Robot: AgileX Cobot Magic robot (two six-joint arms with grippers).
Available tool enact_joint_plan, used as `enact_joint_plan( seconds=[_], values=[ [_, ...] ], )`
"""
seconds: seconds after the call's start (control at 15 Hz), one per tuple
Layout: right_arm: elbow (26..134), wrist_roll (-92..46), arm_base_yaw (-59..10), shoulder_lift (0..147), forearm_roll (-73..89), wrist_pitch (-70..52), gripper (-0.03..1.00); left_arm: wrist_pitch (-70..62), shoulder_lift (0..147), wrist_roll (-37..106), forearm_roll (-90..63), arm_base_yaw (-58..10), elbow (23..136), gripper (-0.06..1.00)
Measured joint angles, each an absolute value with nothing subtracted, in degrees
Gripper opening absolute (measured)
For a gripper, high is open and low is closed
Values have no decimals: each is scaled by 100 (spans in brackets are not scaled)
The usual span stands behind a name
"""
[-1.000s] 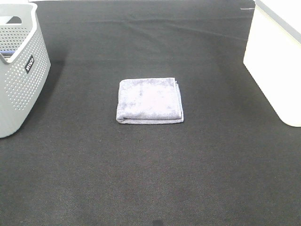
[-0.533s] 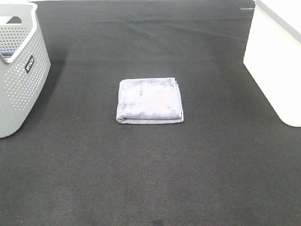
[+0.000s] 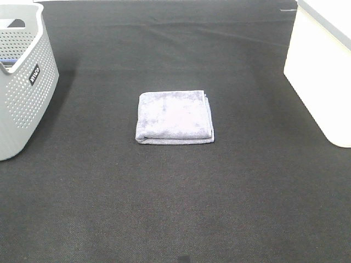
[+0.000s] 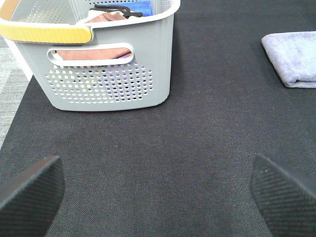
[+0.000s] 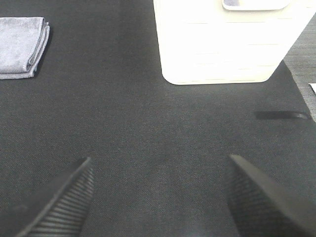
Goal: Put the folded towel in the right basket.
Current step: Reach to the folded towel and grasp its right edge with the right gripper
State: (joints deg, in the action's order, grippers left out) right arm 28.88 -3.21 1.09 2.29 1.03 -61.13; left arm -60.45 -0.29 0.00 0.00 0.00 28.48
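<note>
Right claw (image 5: 158, 197) wide open, empty. Towel (image 5: 22, 47) ahead, off to its left, well apart; white basket (image 5: 222, 44) ahead, nearer. Right arm looks best placed.

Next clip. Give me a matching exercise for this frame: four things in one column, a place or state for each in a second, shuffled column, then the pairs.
Things
1. folded towel
2. grey basket
3. white basket
4. left pincer

Places or states
a. open, holding nothing
b. far right of the high view
c. lying flat in the middle of the high view
d. perforated, far left of the high view

Pairs: 1-c; 2-d; 3-b; 4-a
</note>
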Motion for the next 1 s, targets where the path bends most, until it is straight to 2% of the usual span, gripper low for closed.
enact_joint_plan(
  seconds=[0.33,0.73,1.0],
  values=[
    [2979,-321,109,413,103,-5959,70,-6045,-29,0,0,0,2848,97],
    [4160,-321,109,2853,223,-4744,70,-6045,-29,0,0,0,2848,97],
    [5437,-493,109,4819,596,-4601,70,-6045,-29,0,0,0,2848,97]
  ],
)
